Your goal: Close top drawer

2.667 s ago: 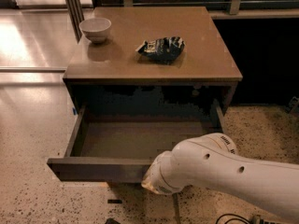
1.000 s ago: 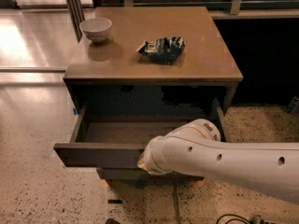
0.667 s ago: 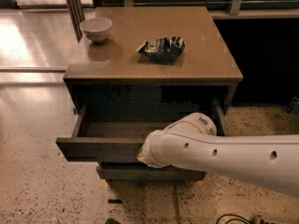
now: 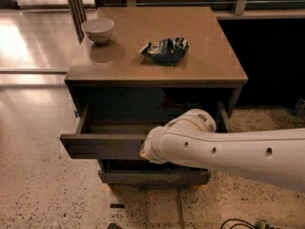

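Note:
The top drawer (image 4: 102, 146) is a wide, shallow dark-brown drawer with a plain flat front. It sticks out partway from the cabinet (image 4: 205, 73), and only a narrow strip of its inside (image 4: 119, 127) shows. My white arm (image 4: 224, 151) reaches in from the right across the drawer's right half. My gripper (image 4: 144, 150) is at the arm's left end, against the drawer front near its middle, mostly hidden by the wrist.
A white bowl (image 4: 98, 30) and a crumpled dark snack bag (image 4: 165, 49) lie on the cabinet top. A lower drawer front (image 4: 152, 176) juts out slightly under the top drawer. A cable (image 4: 233, 222) lies on the speckled floor at the bottom right.
The top drawer has slid inward toward the cabinet, showing much less of its bottom. My arm has moved forward with the drawer front.

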Controlling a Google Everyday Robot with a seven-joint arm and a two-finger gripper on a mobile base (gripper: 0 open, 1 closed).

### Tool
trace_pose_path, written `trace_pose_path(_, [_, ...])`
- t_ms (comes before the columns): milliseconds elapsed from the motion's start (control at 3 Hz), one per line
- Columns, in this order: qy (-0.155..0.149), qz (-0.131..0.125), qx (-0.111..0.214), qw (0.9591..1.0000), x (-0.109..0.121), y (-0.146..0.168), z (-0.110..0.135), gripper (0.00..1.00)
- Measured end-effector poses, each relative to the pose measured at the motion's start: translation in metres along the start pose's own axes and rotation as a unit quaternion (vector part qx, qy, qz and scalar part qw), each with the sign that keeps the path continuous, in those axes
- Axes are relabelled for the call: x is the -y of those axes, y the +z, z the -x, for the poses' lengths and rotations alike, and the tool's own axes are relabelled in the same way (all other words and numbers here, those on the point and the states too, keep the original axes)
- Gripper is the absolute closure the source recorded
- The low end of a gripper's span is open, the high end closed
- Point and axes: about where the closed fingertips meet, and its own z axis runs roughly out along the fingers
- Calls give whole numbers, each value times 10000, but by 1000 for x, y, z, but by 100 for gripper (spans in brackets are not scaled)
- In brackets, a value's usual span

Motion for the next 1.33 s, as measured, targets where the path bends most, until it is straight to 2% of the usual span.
trace_pose_path(333, [-168,-202,-23,9997,33,22,2,100])
trace_pose_path(667, [-190,-232,-48,9995,36,23,2,100])
trace_pose_path(1333, [-417,-535,-256,9974,75,36,-4,100])
